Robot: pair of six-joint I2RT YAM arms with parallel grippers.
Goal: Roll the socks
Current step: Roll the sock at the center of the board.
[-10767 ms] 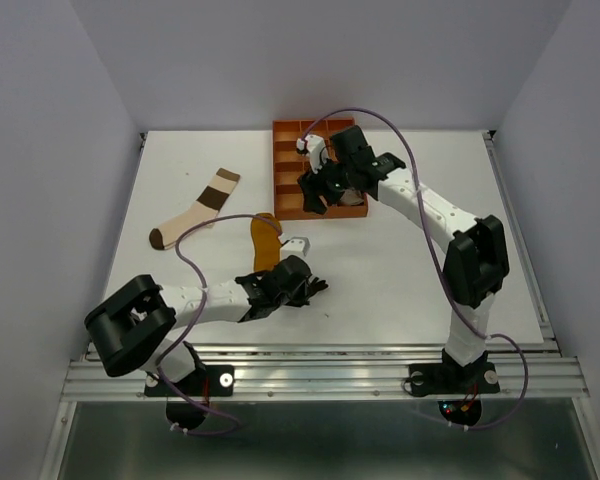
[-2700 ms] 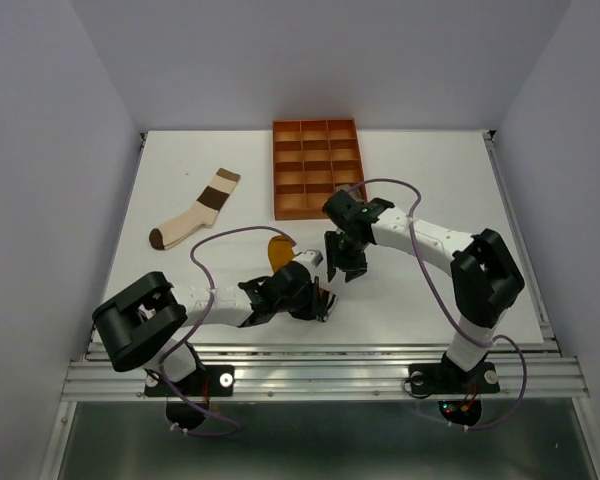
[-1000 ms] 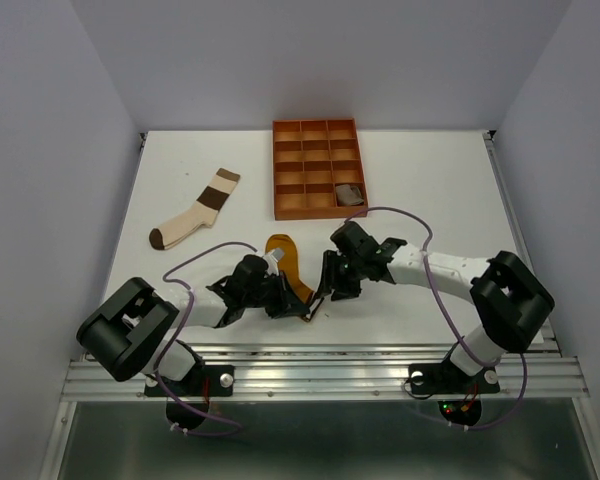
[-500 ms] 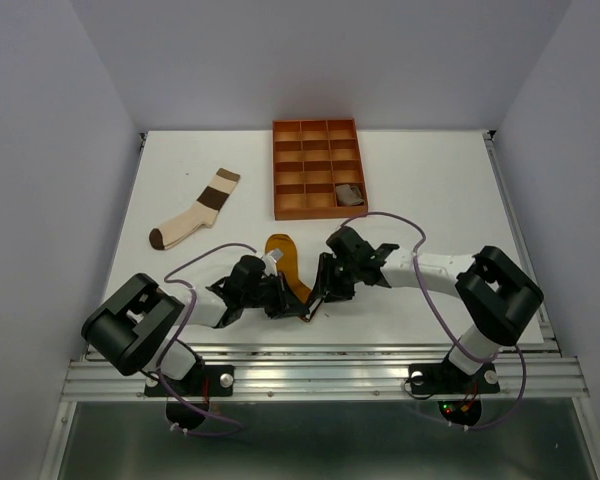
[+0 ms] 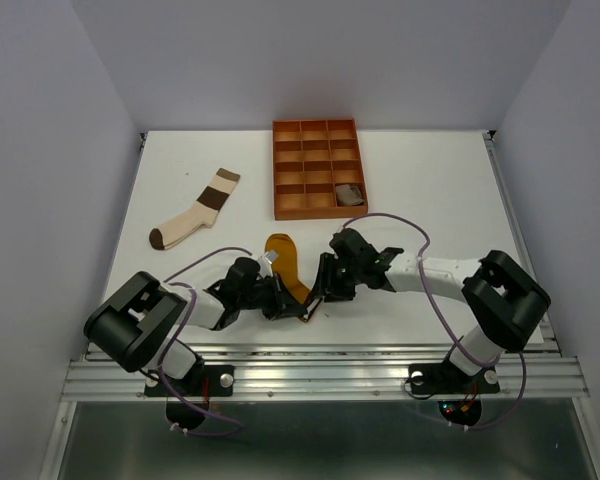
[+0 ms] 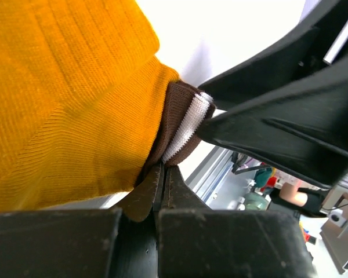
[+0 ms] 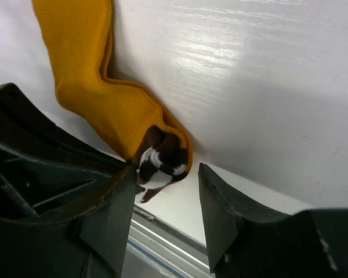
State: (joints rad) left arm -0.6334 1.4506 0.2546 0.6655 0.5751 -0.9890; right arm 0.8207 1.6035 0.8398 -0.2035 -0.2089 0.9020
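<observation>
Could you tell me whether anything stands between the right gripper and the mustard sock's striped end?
Nothing visible does. The right gripper has its open jaws on either side of the mustard sock at its brown-and-white end, which the left gripper pinches.

Your mustard sock (image 5: 283,262) lies bent at lower centre, colour-blocked sock (image 5: 195,210) flat at left, taupe sock (image 5: 349,194) rolled above centre.

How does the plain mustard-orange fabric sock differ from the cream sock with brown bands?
The plain mustard-orange sock is one colour bar a brown-and-white tip; the cream sock carries brown bands. The mustard-orange sock is pinched at its near end by the shut left gripper, the right gripper open around it; the cream sock lies untouched, far left. Both are unrolled on the white table.
</observation>
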